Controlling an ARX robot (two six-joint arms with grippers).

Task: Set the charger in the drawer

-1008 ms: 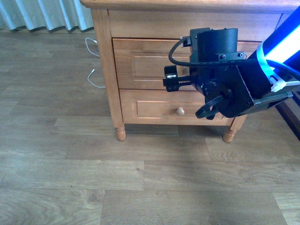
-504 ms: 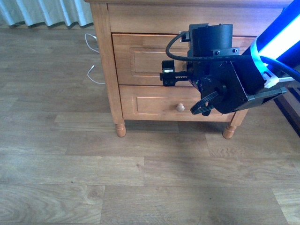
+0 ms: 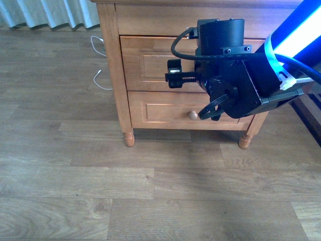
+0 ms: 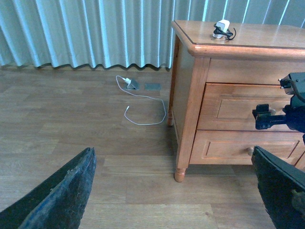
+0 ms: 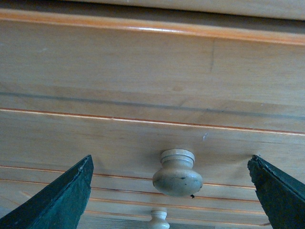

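The charger (image 4: 222, 28), a small white block with a bundled black cord, lies on top of the wooden nightstand (image 4: 200, 44); in the front view it is out of sight. The drawer (image 3: 150, 63) is the taller upper one and stands shut. My right gripper (image 5: 172, 193) is open just in front of the drawer (image 5: 119, 133), its dark fingers on either side of the round knob (image 5: 177, 172) without touching it. The right arm (image 3: 230, 80) hides that knob in the front view. Far from the nightstand, my left gripper (image 4: 174, 200) hangs open and empty above the floor.
Below is a shorter drawer (image 3: 165, 114) with its own knob (image 3: 193, 115). A thin loose white cable (image 4: 143, 105) lies on the wooden floor left of the nightstand, near the pale curtain (image 4: 86, 33). The nightstand stands on short turned legs (image 3: 129, 140).
My right arm has shifted left and slightly up across the upper drawer front. The drawer stays shut.
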